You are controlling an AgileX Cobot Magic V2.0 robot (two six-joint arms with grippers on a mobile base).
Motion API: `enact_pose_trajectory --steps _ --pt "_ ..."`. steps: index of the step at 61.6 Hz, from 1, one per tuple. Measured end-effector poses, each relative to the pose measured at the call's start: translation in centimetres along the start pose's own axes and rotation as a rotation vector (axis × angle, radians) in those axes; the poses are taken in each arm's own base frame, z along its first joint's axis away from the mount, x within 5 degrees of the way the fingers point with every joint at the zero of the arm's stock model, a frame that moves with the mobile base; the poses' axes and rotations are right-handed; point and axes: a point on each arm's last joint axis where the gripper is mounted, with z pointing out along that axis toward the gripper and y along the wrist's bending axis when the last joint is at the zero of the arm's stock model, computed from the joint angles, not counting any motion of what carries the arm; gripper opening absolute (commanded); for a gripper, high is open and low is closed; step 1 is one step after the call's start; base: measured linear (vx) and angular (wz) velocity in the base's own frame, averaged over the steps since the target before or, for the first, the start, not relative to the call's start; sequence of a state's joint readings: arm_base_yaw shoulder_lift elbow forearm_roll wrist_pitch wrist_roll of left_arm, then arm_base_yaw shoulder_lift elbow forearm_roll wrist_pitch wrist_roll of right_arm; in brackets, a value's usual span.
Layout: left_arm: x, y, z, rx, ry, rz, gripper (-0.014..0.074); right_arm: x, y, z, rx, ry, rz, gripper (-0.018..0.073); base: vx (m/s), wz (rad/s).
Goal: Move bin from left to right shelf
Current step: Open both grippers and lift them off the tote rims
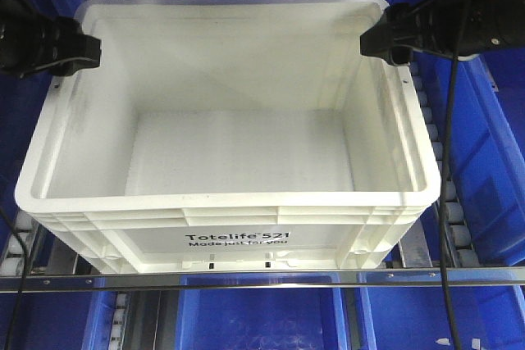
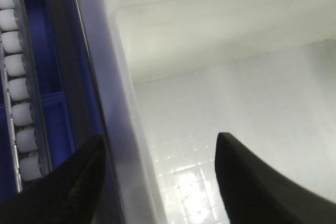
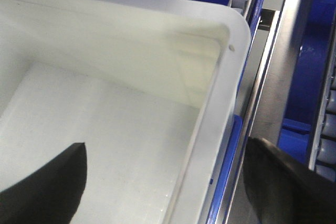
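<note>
**Both grippers straddle the bin's rim**

At ten o'clock, the left gripper (image 1: 89,51) spreads wide, one finger (image 2: 63,187) outside the wall, one inside. The white bin (image 1: 225,239) sits centre on the metal rail (image 1: 262,281), blue bins (image 1: 484,145) around. At two o'clock, the right gripper (image 1: 376,41) also straddles the rim, wide apart.

Blue plastic bins (image 1: 484,161) flank white roller tracks (image 2: 18,93) and a metal rail (image 1: 262,280).
</note>
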State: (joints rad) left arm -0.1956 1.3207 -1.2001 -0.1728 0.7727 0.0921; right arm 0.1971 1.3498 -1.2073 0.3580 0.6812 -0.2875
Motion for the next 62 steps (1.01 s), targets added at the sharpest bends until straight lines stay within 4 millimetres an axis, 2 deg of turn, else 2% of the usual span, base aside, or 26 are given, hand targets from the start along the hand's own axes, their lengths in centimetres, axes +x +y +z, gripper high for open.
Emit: enact_pose_trajectory --steps 10,25,33,46,56,62 --pt "2.7 0.1 -1.5 -0.015 -0.088 0.02 0.0396 2.2 0.0 -1.6 0.039 -0.097 -0.002 0.059 0.0 0.0" --pt "7.4 0.2 -4.7 -0.047 -0.32 0.037 0.0396 6.1 0.3 -5.5 0.098 -0.302 -0.006 0.059 0.0 0.0" --pt "11.0 0.3 -6.0 -0.055 -0.403 0.038 0.0396 9.4 0.4 -6.9 0.129 -0.37 -0.032 0.059 0.0 0.0" --pt "17.8 0.3 -7.2 -0.053 -0.435 0.051 0.0396 15.7 0.7 -9.1 0.159 -0.468 -0.085 0.059 0.0 0.0" --pt "19.4 0.0 -10.5 -0.055 -0.619 0.08 0.0396 20.0 1.0 -10.3 0.158 -0.542 -0.108 0.059 0.0 0.0" --pt "20.3 0.0 -10.8 -0.071 -0.604 0.105 0.0396 21.5 1.0 -10.3 0.179 -0.587 -0.149 0.059 0.0 0.0"
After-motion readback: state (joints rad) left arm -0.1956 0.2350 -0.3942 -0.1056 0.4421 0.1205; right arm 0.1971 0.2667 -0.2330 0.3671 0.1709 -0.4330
